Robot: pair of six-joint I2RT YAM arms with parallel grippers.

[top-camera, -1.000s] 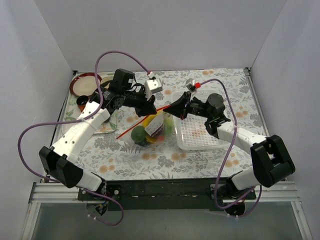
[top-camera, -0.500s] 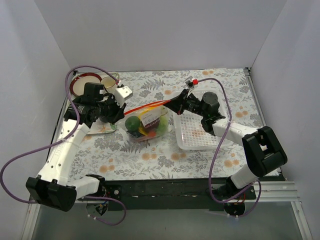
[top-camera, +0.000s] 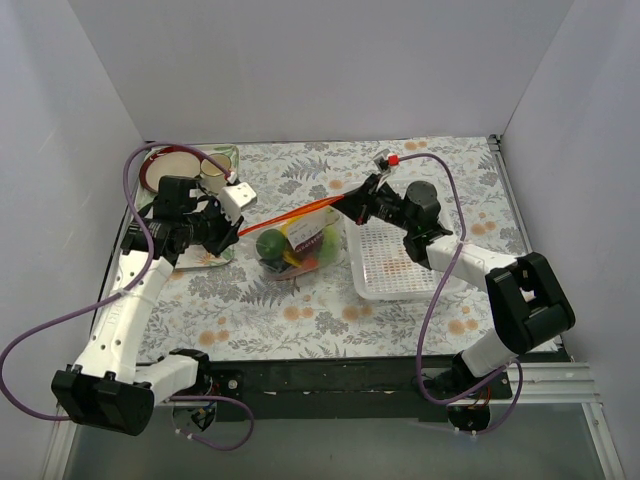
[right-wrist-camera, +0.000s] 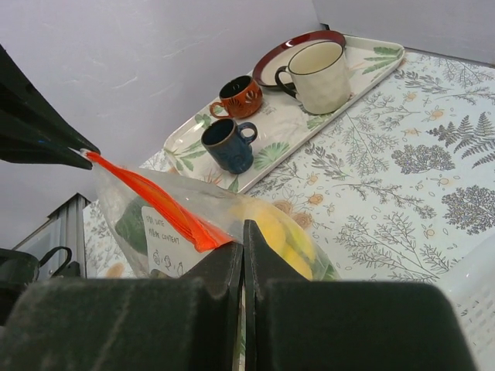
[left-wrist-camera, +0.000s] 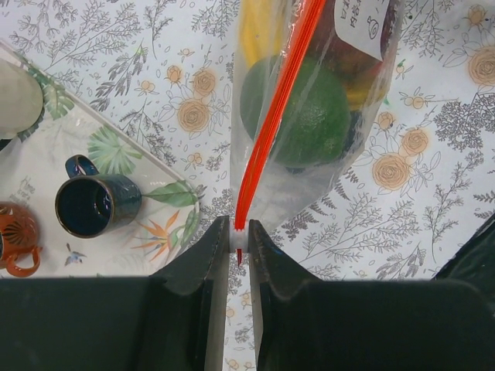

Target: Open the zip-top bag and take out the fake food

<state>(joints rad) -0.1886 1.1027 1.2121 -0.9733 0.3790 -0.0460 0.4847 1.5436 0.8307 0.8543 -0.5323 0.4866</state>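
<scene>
Top external view showed the zip-top bag (top-camera: 297, 240) slung between the two arms above the floral tablecloth (top-camera: 300, 310), just left of the white perforated basket (top-camera: 395, 268). The left gripper (top-camera: 238, 231) was pinched shut on one end of the orange-red zip strip (top-camera: 290, 214) and the right gripper (top-camera: 347, 206) was clamped on the other end. The strip ran taut and straight, and in the left wrist view its tracks (left-wrist-camera: 272, 127) lay pressed together, so the opening step looked underway but unfinished. Next, one lip probably needed a separate grip so the seal could be peeled apart sideways. The bag was thin, clear, crinkly film with a white label (right-wrist-camera: 165, 236). The fake food sagged inside: a smooth, round green fruit (left-wrist-camera: 300, 112) and a glossy yellow piece (right-wrist-camera: 280, 229).
</scene>
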